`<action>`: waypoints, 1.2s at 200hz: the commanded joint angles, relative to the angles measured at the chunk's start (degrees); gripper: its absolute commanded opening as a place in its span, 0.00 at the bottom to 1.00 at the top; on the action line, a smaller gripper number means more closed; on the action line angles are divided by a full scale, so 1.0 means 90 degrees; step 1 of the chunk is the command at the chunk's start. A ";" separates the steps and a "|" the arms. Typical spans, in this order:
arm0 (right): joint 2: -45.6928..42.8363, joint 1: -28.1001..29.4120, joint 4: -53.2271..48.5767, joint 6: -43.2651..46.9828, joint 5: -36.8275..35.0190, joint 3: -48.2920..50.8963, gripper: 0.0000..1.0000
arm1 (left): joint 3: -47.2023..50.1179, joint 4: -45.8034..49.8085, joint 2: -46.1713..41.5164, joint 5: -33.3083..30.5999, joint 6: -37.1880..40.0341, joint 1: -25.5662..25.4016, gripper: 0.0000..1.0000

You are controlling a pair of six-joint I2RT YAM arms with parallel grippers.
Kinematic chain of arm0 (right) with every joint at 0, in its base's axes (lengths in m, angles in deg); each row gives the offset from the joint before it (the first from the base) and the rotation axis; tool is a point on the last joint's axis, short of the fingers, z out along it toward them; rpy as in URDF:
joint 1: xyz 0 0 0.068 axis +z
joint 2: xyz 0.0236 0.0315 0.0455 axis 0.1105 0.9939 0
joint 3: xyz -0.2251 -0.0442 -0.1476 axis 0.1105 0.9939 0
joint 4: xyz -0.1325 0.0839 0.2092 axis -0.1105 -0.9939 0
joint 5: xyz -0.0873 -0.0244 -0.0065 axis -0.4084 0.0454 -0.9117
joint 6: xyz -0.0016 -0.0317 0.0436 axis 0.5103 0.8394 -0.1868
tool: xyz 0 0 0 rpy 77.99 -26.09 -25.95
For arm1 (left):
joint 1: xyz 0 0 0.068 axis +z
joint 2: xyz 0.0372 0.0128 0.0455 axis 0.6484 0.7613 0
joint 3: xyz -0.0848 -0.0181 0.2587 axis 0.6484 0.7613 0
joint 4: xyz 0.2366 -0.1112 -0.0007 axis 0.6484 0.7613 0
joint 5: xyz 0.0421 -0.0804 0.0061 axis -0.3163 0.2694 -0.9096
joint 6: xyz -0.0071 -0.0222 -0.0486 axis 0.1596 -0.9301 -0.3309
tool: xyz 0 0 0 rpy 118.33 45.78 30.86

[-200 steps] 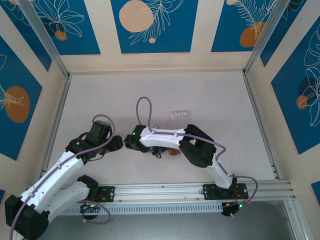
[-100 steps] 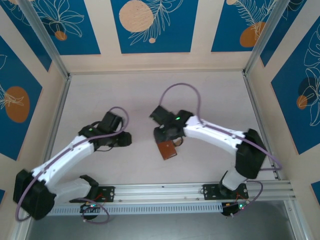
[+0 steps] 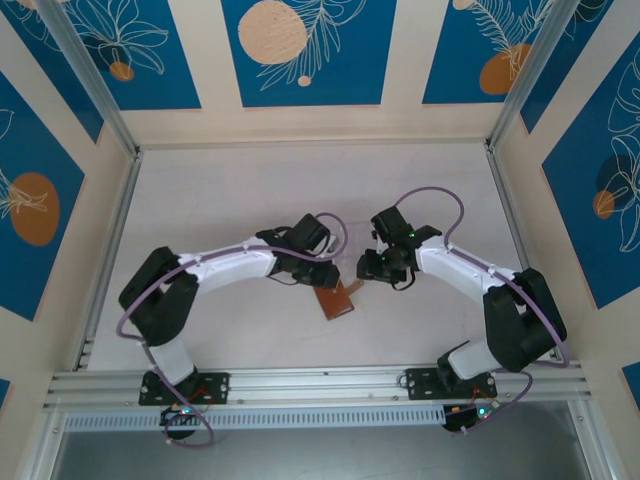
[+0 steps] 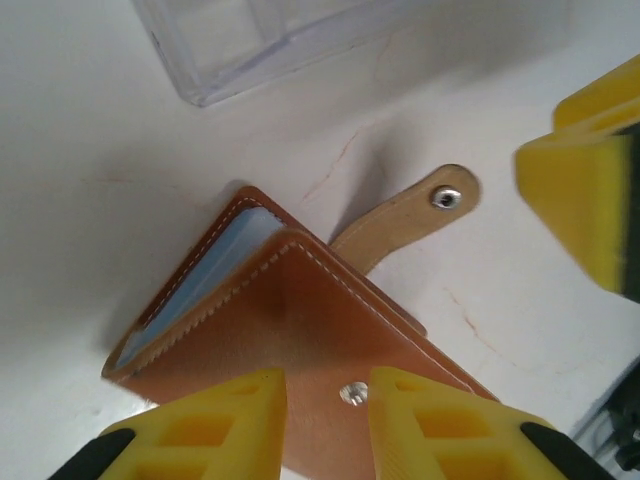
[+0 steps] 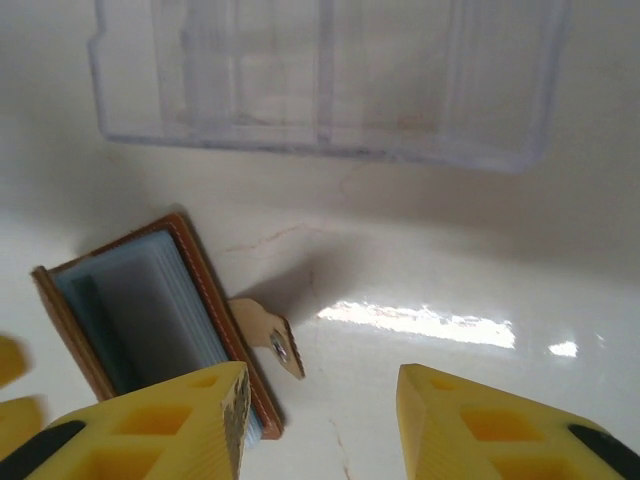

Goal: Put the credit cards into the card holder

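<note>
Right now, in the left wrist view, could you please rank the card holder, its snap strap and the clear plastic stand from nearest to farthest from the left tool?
1. Card holder, right at the left tool.
2. Snap strap, beyond it, to the right.
3. Clear plastic stand, farthest, at the top.

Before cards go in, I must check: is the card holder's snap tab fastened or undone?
Undone. The snap tab sticks out loose, apart from the stud on the cover of the card holder, which gapes, showing blue sleeves.

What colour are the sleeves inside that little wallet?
Pale blue sleeves, clearest in the right wrist view.
</note>
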 commanded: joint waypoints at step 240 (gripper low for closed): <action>0.0305 -0.0230 0.0702 0.0252 0.1638 0.0302 0.03 | 0.0563 -0.0493 0.0758 -0.0010 -0.0065 -0.0102 0.25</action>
